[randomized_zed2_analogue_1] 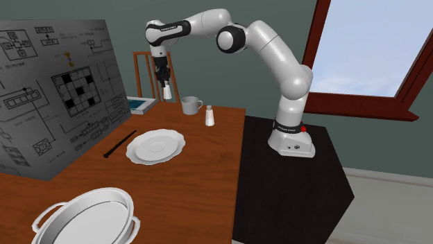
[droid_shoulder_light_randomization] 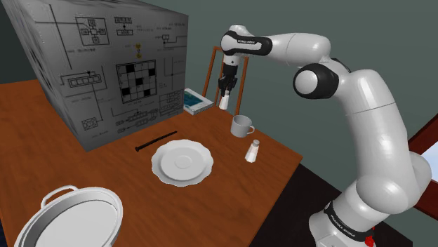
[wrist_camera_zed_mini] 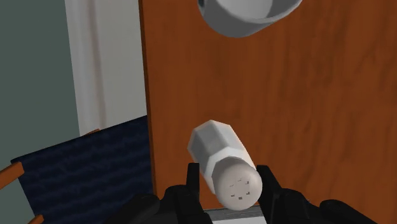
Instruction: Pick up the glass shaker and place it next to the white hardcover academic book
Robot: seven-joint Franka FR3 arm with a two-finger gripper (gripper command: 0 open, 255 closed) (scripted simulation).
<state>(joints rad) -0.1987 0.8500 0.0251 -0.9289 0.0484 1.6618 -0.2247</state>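
Note:
My gripper (droid_shoulder_light_randomization: 224, 96) (randomized_zed2_analogue_1: 166, 85) (wrist_camera_zed_mini: 229, 186) is shut on a pale shaker (droid_shoulder_light_randomization: 224, 103) (randomized_zed2_analogue_1: 167, 91) (wrist_camera_zed_mini: 222, 157) with a perforated cap, held by its top end. It hangs in the air above the wooden table's (droid_shoulder_light_randomization: 84, 168) far edge. The white book with a teal cover (droid_shoulder_light_randomization: 196, 101) (randomized_zed2_analogue_1: 142, 105) lies flat just to the shoulder view's left of the shaker, below it. A second, similar shaker (droid_shoulder_light_randomization: 252, 150) (randomized_zed2_analogue_1: 209, 116) stands upright on the table near the edge by the stand.
A grey mug (droid_shoulder_light_randomization: 241, 125) (randomized_zed2_analogue_1: 191, 105) (wrist_camera_zed_mini: 248, 13) stands between the two shakers. A white plate (droid_shoulder_light_randomization: 182, 161), a black stick (droid_shoulder_light_randomization: 156, 142) and a big pot (droid_shoulder_light_randomization: 67, 217) lie nearer. A tall diagram-covered box (droid_shoulder_light_randomization: 112, 70) rises to the left of the book; a chair (droid_shoulder_light_randomization: 210, 70) stands past the table.

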